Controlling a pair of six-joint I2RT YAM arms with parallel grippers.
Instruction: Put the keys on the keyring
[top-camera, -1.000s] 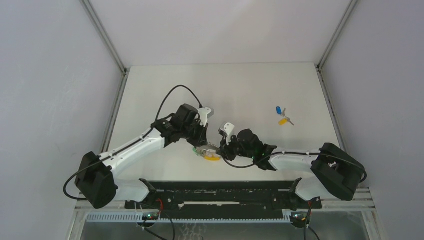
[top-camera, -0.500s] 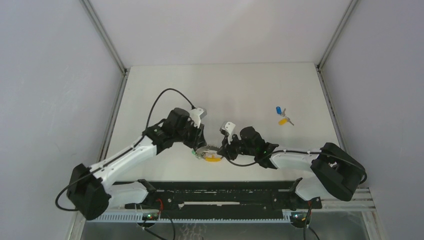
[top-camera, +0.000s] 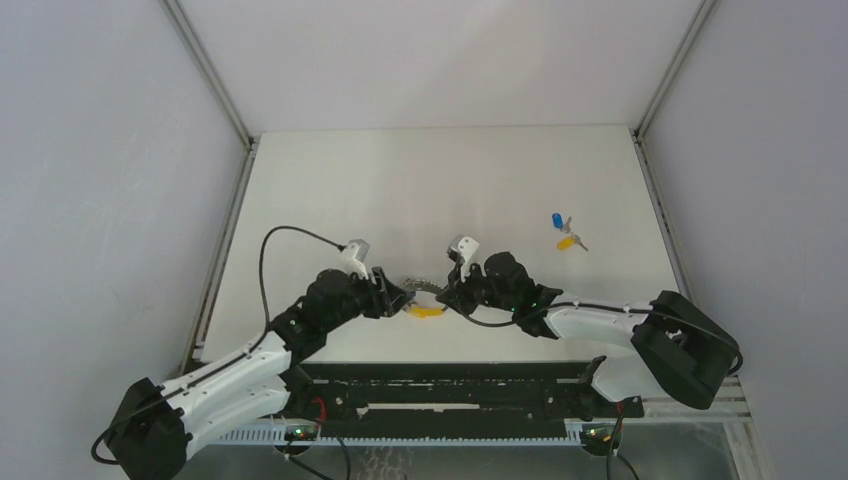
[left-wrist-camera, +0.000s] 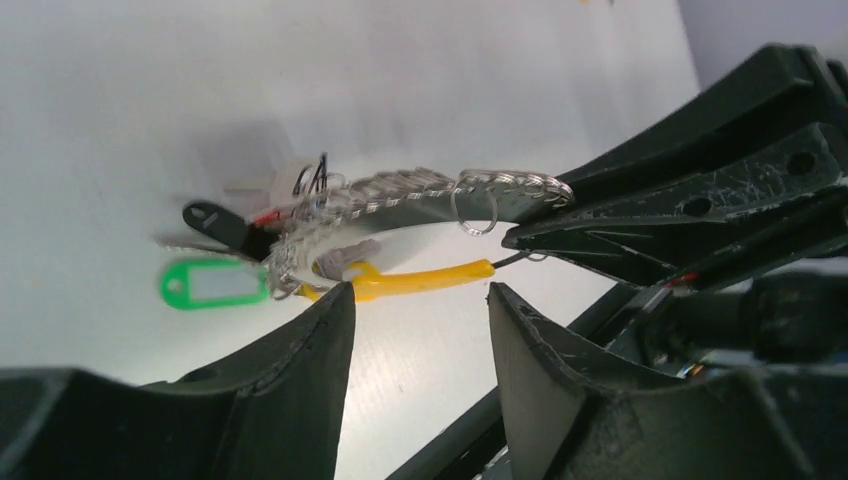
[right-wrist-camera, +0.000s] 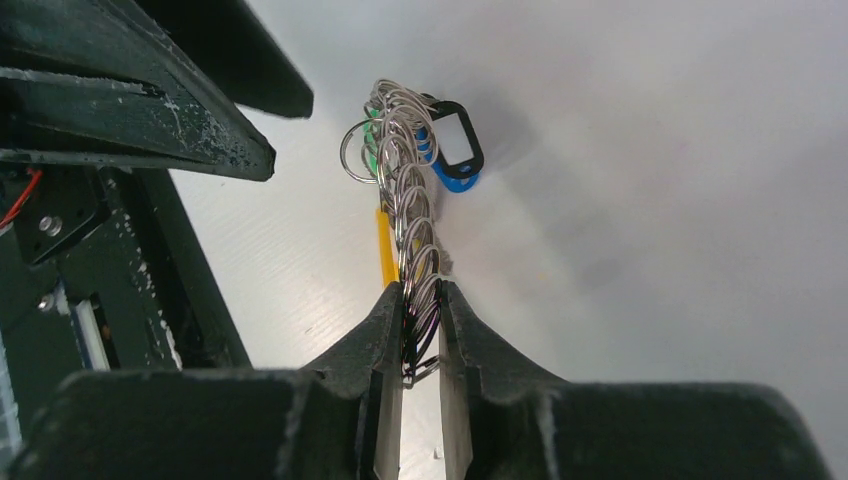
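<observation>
Black fingers (left-wrist-camera: 300, 370) of the left gripper (top-camera: 388, 297) stand apart with nothing between them. It sits just left of the keyring (top-camera: 424, 288), not touching it.

The keyring is at mid-table near the front edge, between the two grippers. It is a string of silver rings with a green tag (left-wrist-camera: 215, 285), black tag (left-wrist-camera: 212, 216), yellow tag (left-wrist-camera: 425, 279) and blue tag (right-wrist-camera: 455, 181) bunched at its left end. That end hangs above the table (top-camera: 450, 180); the right end looks lifted.

The right gripper (right-wrist-camera: 421, 292) is pinched narrow on the right end of the ring string. Rings show between its pads in the wrist view, so it alone holds the keyring.

The keys (top-camera: 565, 231) lie well apart to the right on bare table, the blue-capped key (top-camera: 557, 219) behind and the orange-capped key (top-camera: 567, 241) just in front. Whether they touch can't be told at this size. Neither is on the ring.

Step, as judged: the right arm presents the keyring, the left is free, and some keys are already on the ring. The threading itself has begun.

Next move, likely: fetch a key.
- The free arm is the left one, but the keys sit on the right side, so it must reach across the right arm.
- The pick needs a fine pinch on the plastic cap that leaves the key's hole exposed.
- The hole then has to line up with a ring.
- Risks: a tiny key may skid on the smooth table, and the ring string may swing once nudged.
</observation>
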